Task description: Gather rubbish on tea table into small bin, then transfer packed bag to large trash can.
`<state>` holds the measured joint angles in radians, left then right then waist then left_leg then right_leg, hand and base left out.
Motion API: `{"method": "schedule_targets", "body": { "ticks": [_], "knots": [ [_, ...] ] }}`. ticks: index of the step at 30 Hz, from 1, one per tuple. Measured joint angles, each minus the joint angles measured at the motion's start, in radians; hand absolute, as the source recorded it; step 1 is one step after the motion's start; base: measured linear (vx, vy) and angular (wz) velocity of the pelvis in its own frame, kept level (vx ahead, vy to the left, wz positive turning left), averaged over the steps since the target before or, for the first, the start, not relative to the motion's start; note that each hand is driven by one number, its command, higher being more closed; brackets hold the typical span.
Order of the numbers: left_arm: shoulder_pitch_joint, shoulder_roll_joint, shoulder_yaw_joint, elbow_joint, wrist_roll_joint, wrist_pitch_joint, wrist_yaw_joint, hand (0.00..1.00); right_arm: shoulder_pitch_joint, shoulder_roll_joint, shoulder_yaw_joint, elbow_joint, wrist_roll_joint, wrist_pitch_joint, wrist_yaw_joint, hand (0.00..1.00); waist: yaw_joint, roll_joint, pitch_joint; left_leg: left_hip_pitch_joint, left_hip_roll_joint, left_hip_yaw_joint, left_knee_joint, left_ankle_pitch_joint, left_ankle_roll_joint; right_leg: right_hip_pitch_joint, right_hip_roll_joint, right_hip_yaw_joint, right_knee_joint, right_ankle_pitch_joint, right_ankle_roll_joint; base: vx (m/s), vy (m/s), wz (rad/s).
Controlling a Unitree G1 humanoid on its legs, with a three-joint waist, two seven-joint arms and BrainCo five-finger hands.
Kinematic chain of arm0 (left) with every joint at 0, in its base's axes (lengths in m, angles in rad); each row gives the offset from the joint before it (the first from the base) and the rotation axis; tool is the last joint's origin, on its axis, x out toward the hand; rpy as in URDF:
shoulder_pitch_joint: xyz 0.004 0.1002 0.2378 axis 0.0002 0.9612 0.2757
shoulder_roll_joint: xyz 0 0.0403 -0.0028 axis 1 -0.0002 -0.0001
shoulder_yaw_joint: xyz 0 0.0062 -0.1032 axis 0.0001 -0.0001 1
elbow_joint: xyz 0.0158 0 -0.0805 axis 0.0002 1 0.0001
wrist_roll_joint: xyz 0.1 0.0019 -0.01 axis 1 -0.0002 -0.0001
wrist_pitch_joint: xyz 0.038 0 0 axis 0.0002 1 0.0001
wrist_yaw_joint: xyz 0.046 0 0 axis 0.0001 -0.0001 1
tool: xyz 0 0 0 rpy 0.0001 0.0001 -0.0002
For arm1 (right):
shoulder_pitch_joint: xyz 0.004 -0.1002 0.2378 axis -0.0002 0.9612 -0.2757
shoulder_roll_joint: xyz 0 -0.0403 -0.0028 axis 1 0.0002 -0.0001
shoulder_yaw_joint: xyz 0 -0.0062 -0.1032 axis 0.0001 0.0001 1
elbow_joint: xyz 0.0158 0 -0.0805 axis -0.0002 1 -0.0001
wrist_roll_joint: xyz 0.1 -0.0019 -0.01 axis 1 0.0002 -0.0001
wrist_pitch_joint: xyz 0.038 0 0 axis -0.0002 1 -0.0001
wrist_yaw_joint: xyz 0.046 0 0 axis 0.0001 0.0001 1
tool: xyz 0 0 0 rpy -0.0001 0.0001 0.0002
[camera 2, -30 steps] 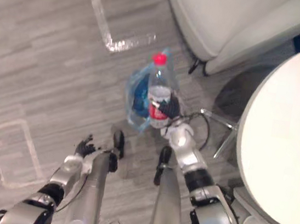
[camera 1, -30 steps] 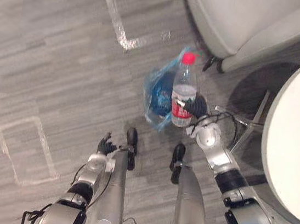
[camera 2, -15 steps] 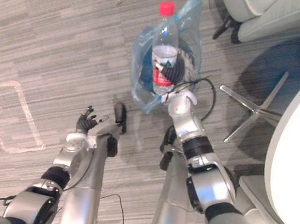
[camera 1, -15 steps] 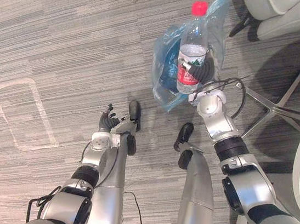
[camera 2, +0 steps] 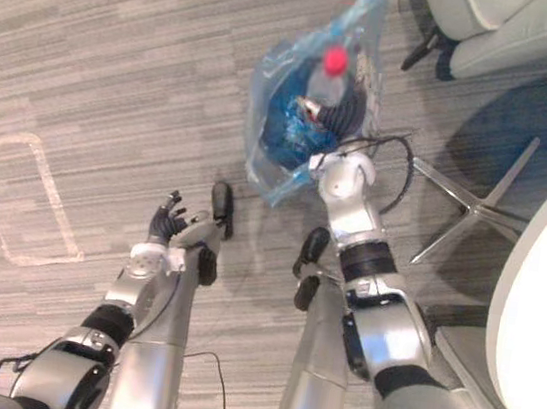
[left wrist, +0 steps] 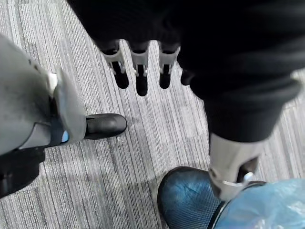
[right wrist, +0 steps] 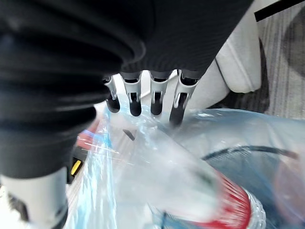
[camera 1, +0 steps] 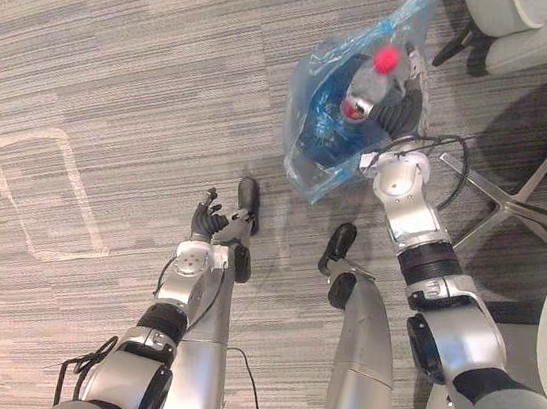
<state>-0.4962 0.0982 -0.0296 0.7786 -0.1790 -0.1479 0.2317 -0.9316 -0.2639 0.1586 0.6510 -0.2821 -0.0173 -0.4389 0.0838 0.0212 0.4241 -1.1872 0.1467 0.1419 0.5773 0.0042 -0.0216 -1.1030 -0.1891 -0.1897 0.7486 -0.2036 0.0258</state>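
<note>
Two hands, both slack-fingered: right hand (camera 1: 399, 106) spread over the blue bag (camera 1: 313, 84) — red-capped bottle (camera 1: 360, 97) tilted inside, ungripped; left hand (camera 1: 208, 224) low, holding nothing.

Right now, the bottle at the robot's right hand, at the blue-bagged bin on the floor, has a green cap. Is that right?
Not quite: the cap is red, not green. The left eye view shows it plainly. The rest stands: the bottle is at the robot's right hand, at the blue-bagged bin on the floor.
</note>
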Motion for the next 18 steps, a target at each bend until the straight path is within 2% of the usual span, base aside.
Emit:
{"method": "schedule_targets", "body": {
  "ticks": [5,12,18],
  "knots": [
    [0.000,-0.005,0.000,0.017,0.007,0.002,0.002,0.00,0.063,0.029,0.011,-0.008,-0.076,-0.001,0.008,0.00,-0.002,0.000,0.000,0.002,0.001,0.001,0.004,0.001,0.001,0.000,0.000,0.001,0.006,0.000,0.000,-0.03,-0.012,0.00],
    [0.000,-0.007,0.001,0.029,0.023,0.002,0.002,0.00,0.105,0.029,0.060,-0.004,-0.179,-0.004,0.036,0.00,-0.004,-0.001,-0.001,0.002,0.003,0.000,0.012,0.001,0.001,0.002,0.000,0.001,0.013,0.000,0.000,-0.03,-0.014,0.00],
    [0.000,-0.004,0.010,0.061,0.032,0.000,0.004,0.00,0.092,0.066,0.102,0.142,-0.245,-0.005,0.053,0.00,-0.006,-0.001,-0.001,0.005,0.006,0.012,-0.021,0.008,0.000,0.002,-0.002,-0.008,-0.004,0.001,0.000,-0.03,-0.018,0.08]
  ]
}}
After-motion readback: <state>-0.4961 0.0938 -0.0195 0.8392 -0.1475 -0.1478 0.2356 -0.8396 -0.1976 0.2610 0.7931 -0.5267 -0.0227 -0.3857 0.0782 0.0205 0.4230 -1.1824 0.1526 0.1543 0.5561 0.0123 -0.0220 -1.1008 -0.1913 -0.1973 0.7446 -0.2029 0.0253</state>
